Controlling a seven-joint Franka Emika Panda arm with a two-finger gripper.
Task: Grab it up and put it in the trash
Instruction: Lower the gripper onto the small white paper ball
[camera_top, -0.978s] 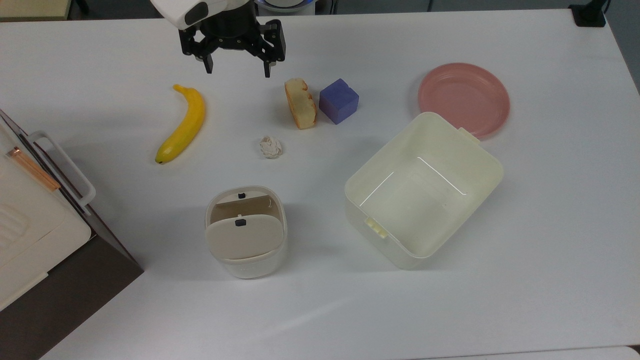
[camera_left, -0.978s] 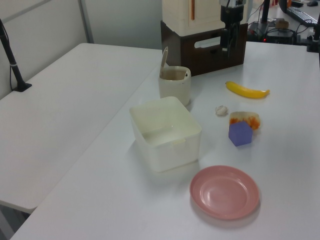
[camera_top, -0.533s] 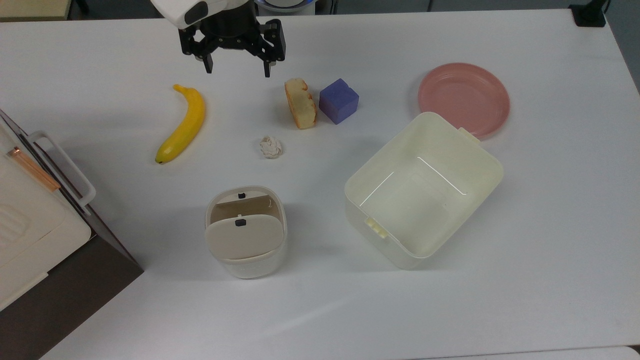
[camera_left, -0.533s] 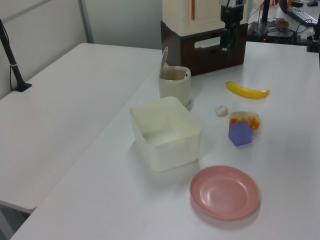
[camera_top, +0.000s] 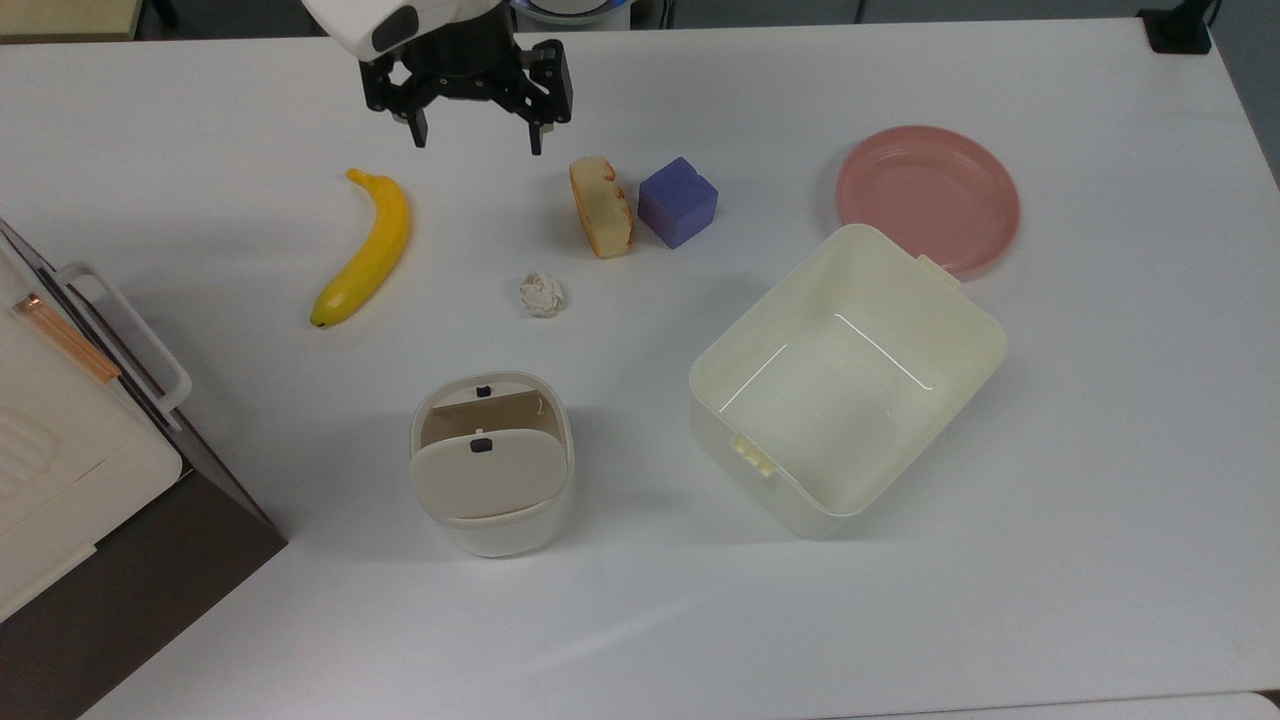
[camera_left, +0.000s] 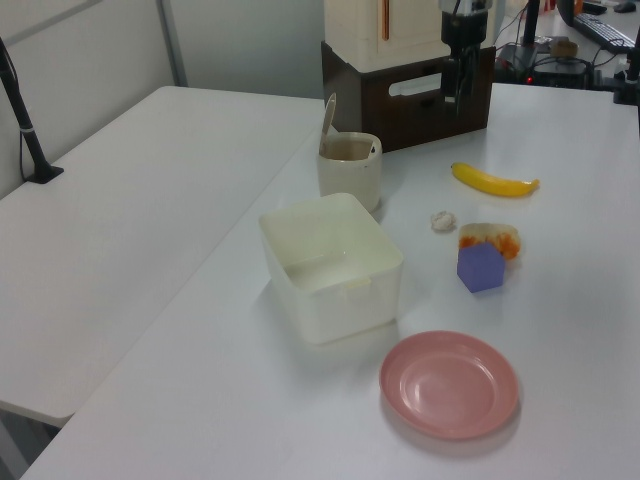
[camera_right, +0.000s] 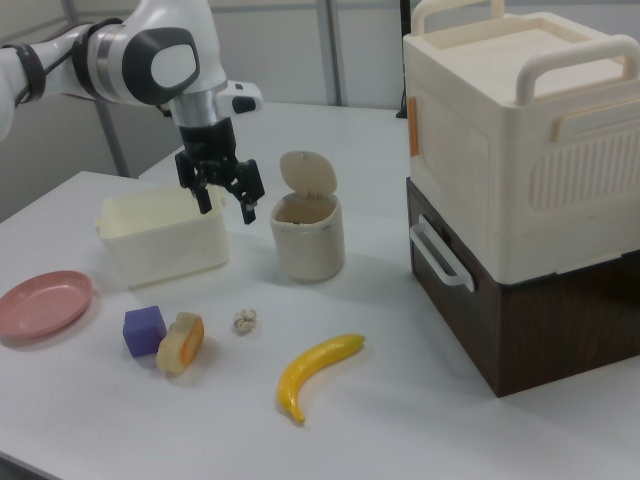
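On a white table (camera_top: 1100, 450), a Franka arm is hanging its gripper (camera_top: 472, 138) high over the far edge, jaws standing wide apart and holding nothing. Going by size: a cream storage box (camera_right: 520, 150) on a dark cabinet is sitting at the top view's left edge; a large open cream tub (camera_top: 848, 378) is taking up the top view's right of centre, its corner just beside a pink plate (camera_top: 928, 195); the trash (camera_top: 491, 462), a small rounded bin with its beige flap tilted open, is standing near the table's front in the top view; a banana (camera_top: 366, 250) is lying to the top view's left, a bread slice (camera_top: 601, 207) and purple cube (camera_top: 678, 202) touching or nearly so in the middle. The paper ball (camera_top: 541, 294) is resting alone on bare table between the bread and the trash, well apart from the gripper. The risks are looking plain enough: the ball is tiny and light, so a descent slightly off centre could be nudging it away or closing on air; the bread sits nearby and could be getting clipped by a wide finger. At the drop, the tub is offering a bigger, wrong target, and the bin's opening is narrow enough that a careless release could be bouncing the ball off the flap.
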